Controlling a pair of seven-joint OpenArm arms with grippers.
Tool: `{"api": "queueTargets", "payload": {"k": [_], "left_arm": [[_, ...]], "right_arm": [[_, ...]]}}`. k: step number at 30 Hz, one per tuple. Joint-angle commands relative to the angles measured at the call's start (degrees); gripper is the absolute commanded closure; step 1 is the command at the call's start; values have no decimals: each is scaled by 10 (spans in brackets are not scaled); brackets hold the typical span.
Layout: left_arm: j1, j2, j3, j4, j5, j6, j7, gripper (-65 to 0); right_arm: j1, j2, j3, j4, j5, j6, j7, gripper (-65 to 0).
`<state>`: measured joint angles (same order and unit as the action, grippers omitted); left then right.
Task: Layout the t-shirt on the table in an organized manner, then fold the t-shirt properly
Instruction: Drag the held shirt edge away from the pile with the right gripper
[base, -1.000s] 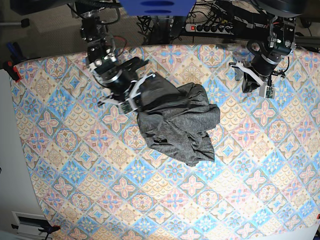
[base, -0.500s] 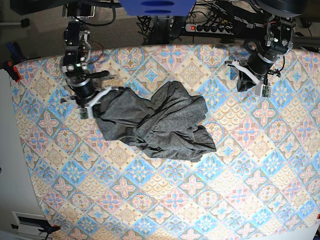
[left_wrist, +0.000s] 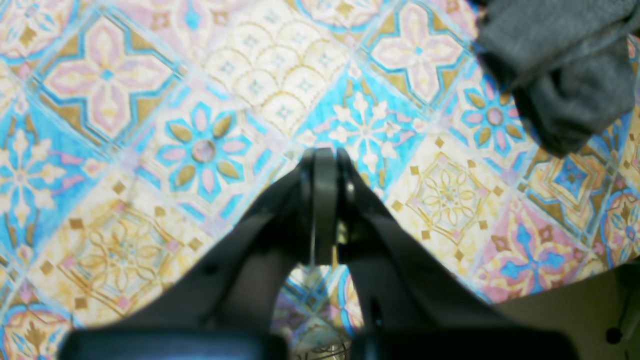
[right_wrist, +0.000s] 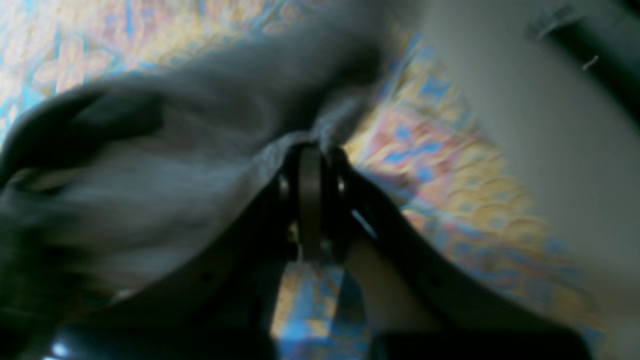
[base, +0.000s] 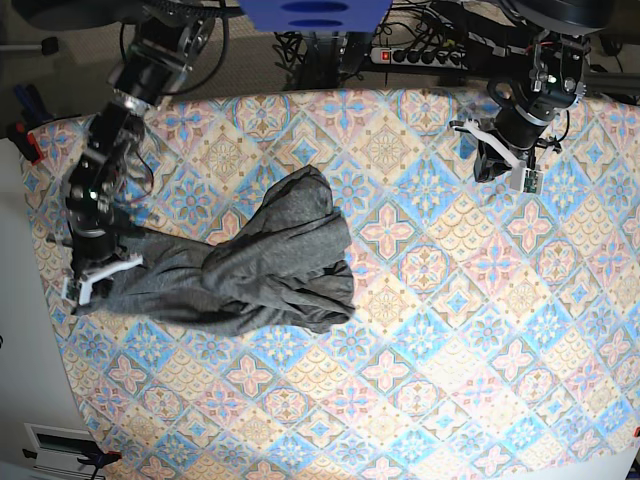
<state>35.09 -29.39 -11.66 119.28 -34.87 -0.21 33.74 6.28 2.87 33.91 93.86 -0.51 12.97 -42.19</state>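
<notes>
The dark grey t-shirt (base: 250, 275) lies bunched and drawn out in a long band from the table's left edge to its middle. My right gripper (base: 95, 278) is at that left edge, shut on the t-shirt's end. In the right wrist view the fabric (right_wrist: 150, 175) is pinched in the shut right gripper (right_wrist: 310, 150). My left gripper (base: 503, 168) hovers at the back right of the table (base: 450, 380), shut and holding nothing. Seen from the left wrist, this left gripper (left_wrist: 325, 155) is over bare cloth, with a t-shirt fold (left_wrist: 560, 65) at the upper right.
A power strip (base: 420, 55) and cables lie behind the table's far edge. A red clamp (base: 28, 142) sits at the left corner. A white surface (base: 20, 350) runs beside the table's left edge, close to my right gripper.
My right gripper has dragged the t-shirt's end left and forward to the table's left edge, stretching the heap into a long band. The left arm has barely moved.
</notes>
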Motion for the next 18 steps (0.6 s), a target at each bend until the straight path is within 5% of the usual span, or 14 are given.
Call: {"api": "queueTargets", "payload": {"k": [1, 7, 18], "left_arm": [[-3, -9, -3, 9, -2, 2, -11, 0], [-28, -13, 23, 10, -2, 2, -11, 0], [-74, -13, 95, 9, -2, 2, -10, 0]], "right_arm": [[14, 8, -1, 3, 6, 2, 20, 0], [12, 7, 13, -40, 6, 2, 19, 0], [15, 6, 175, -160, 6, 2, 22, 0]]}}
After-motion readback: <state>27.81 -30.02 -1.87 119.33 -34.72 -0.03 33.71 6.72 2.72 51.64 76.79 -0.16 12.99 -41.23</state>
